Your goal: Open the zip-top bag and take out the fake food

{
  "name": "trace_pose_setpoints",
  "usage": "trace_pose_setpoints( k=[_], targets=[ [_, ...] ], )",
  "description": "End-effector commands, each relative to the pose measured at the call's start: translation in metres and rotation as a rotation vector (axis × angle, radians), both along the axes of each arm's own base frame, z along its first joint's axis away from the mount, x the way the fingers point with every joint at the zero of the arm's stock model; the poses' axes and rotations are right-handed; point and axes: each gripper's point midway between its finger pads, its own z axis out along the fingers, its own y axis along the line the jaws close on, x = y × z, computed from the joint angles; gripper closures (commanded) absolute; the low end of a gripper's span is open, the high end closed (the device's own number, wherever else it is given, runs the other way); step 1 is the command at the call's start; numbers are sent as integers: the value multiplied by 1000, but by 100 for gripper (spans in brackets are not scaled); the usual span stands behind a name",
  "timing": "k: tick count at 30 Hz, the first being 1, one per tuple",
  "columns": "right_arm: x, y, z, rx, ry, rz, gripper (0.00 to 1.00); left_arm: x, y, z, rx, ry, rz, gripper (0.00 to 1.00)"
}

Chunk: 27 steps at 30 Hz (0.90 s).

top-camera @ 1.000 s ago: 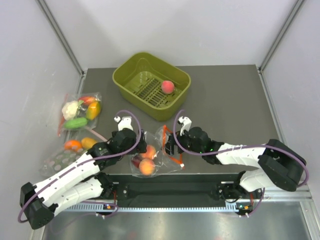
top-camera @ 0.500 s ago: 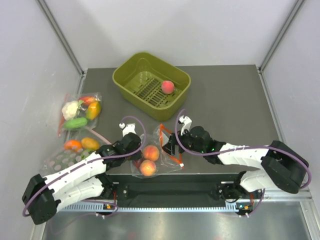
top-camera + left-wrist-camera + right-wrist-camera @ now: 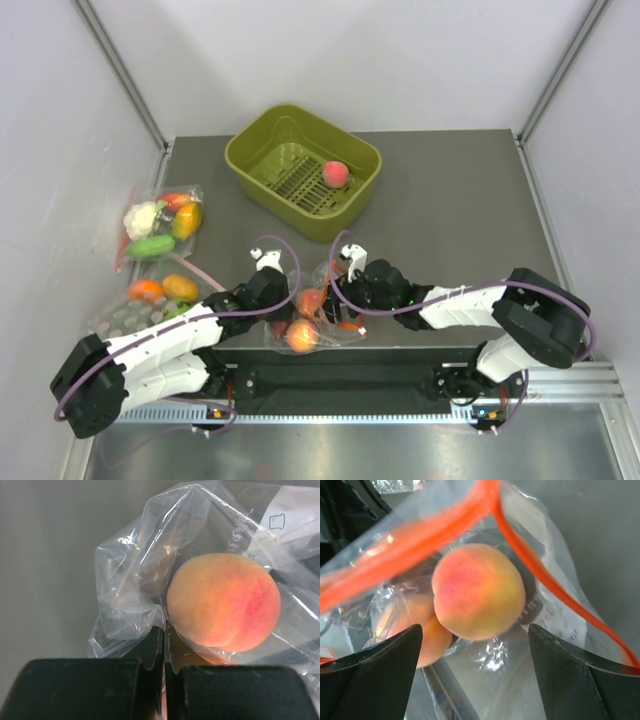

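Bright, even light from above fills the top view, leaving only faint, soft shadows beside the green basket [image 3: 250,150]. In the left wrist view, white glare streaks the zip-top bag [image 3: 130,595]. In the right wrist view, the near zip strip [image 3: 420,527] smears out of focus, and the peach [image 3: 477,592] looks slightly soft.

The left arm [image 3: 150,345] and the right arm [image 3: 465,305] have smooth white shells between black joints, and a thin purple cable [image 3: 275,238] loops along each. The left tool [image 3: 164,645] and the right tool [image 3: 475,630] have blocky, matte black fingers.
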Motion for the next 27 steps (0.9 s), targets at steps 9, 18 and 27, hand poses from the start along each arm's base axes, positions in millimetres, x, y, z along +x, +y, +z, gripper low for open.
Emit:
trace_pose_setpoints(
  k=[9,18,27],
  targets=[
    [14,35,30,87,-80,20,11,15,-37,15,-102,-77,-113,100],
    [14,40,9,28,-69,18,12,17,-46,23,-135,-100,-144,100],
    [12,30,15,21,-95,-13,56,23,-33,23,-69,-115,-100,100]
  ],
)
